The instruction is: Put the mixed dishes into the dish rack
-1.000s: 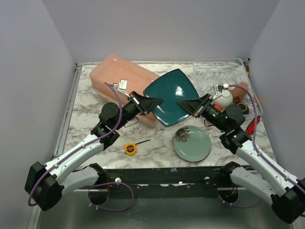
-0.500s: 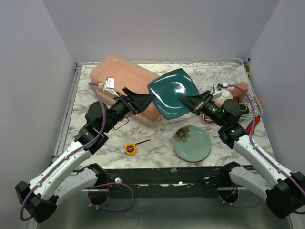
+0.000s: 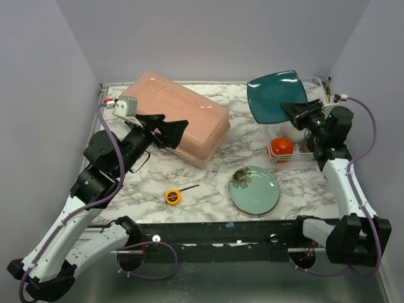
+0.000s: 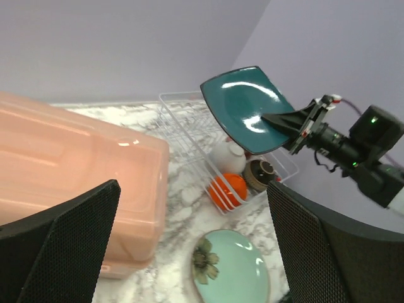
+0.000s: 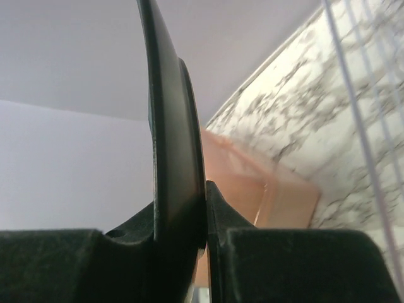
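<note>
Two arms reach over the desk [image 3: 208, 177], and only one of them carries anything. Your right pincer [image 3: 289, 107] pinches the teal square plate [image 3: 273, 96] by one edge and holds it tilted in the air over the dish rack [image 4: 183, 126], which stands at the desk's far right corner. In the right wrist view, the plate's rim is clamped between both fingers.

Your left pincer [image 3: 175, 120] is spread wide with nothing between its fingers. It hovers over the pink tub [image 3: 189, 104], which lies in the far left part of the desk.

At the rack's near end sit an orange bowl [image 3: 281, 146], a white bowl [image 4: 228, 158] and a dark bowl [image 4: 259, 173], close together. The round pale-green plate [image 3: 254, 189] lies flat on the desk close to the near edge, just in front of the rack. The yellow tape measure [image 3: 172, 196] lies by the same edge, nearer the desk's left side than that plate.
</note>
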